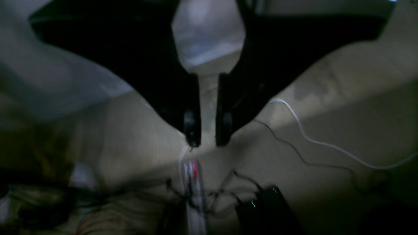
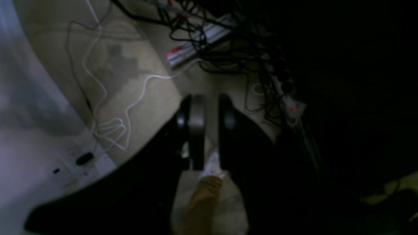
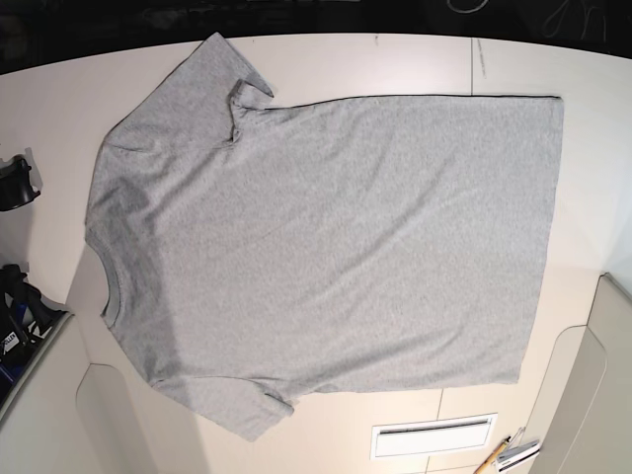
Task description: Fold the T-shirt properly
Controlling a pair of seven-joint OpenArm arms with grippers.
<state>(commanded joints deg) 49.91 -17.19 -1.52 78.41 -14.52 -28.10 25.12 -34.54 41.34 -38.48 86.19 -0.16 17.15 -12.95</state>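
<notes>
Across the white table [image 3: 415, 64] lies the T-shirt [image 3: 326, 247]; both arms' fingers [image 1: 208, 143] [image 2: 209, 107] slightly parted, empty.

The T-shirt [image 3: 326, 247] looked like soft matt cotton knit, heathered grey with a fine speckle, plain on the side facing up; its neckband [image 3: 107, 286] read as ribbed; the worktop [image 3: 395, 64] under it was a smooth, pale, low-sheen laminate sort of surface; the left claw [image 1: 208, 142] and the right claw [image 2: 209, 107] both looked like matt black plastic, with faintly glossy edges on the fingers; the floor cables [image 1: 326, 143] looked like smooth plastic-sheathed cord, one white, one black.
</notes>
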